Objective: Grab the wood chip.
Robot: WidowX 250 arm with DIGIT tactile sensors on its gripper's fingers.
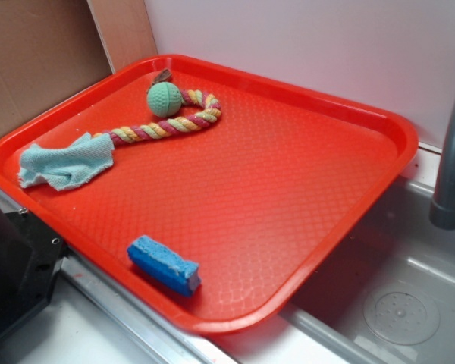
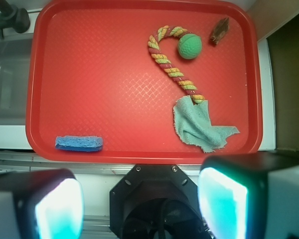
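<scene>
A small, rough brown wood chip [image 2: 220, 31], light and stiff, lies just beside the green textured ball [image 2: 190, 46]; pinch its narrow sides with the released gripper [image 2: 139, 206].

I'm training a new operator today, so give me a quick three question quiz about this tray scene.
1. True or false: the wood chip lies touching the sponge.
2. Which thing sits closest to the chip? A) the cloth B) the ball C) the sponge
3. Fill in: one end of the rope lies at the ____.

Key
1. False: the chip is near a far corner of the tray, the sponge by the opposite near edge.
2. B.
3. Cloth.
</scene>
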